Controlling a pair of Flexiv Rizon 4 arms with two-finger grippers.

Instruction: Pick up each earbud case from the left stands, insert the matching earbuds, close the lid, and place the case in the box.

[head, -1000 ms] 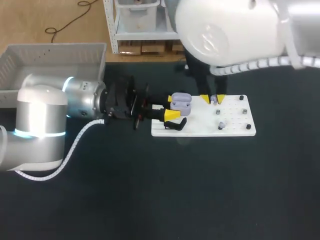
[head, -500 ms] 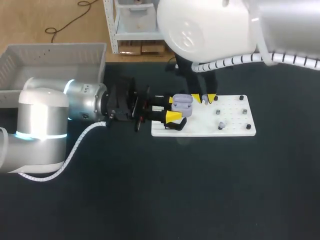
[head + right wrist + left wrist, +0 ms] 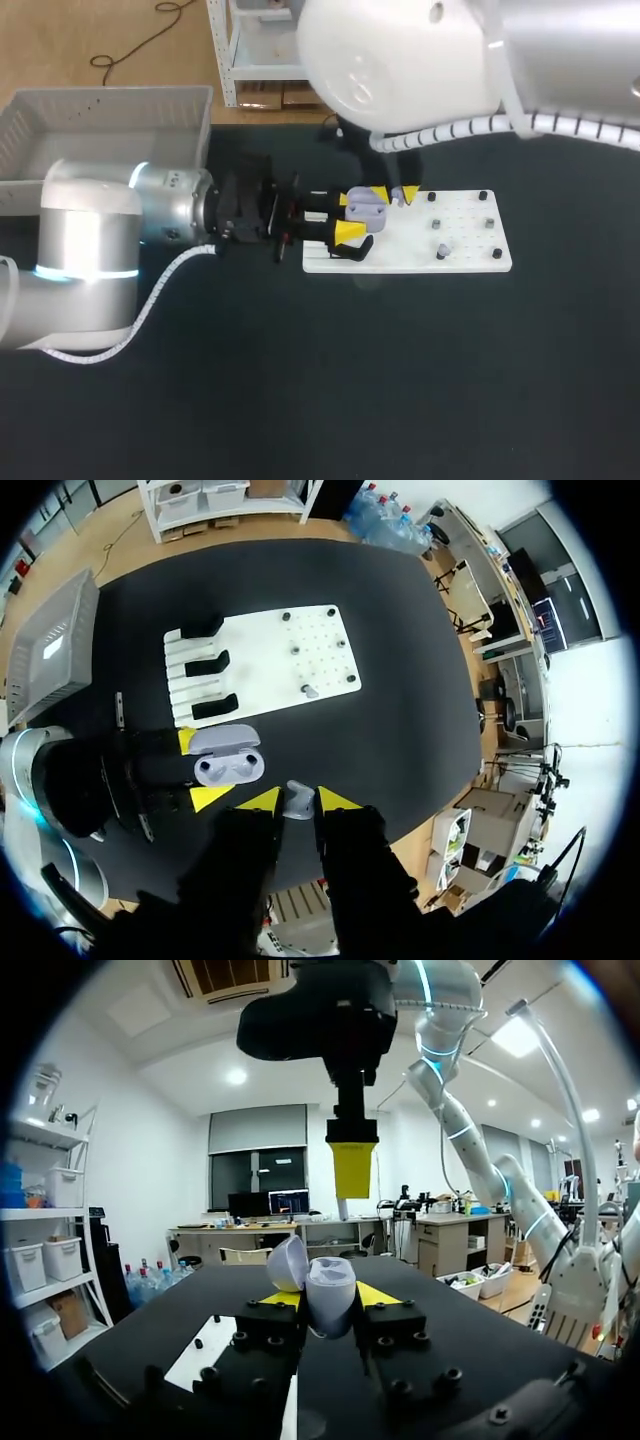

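Left pincer (image 3: 350, 215) clamps the open lavender case (image 3: 366, 204), lid up, above one end of the white board (image 3: 470, 258). Right pincer (image 3: 291, 802) pinches a small pale earbud (image 3: 297, 798), probably, just beside the case.

Our left arm (image 3: 90, 250) is a stout silver-white cylinder with a glowing pale-blue ring (image 3: 85, 268), a black wrist block (image 3: 240, 208) and a white ribbed hose (image 3: 150, 295). Our right arm (image 3: 430, 50) is glossy white with its own ribbed conduit (image 3: 450, 128). The left gripper (image 3: 328, 1296) and right gripper (image 3: 297, 800) have black jaws with yellow wedge tips.
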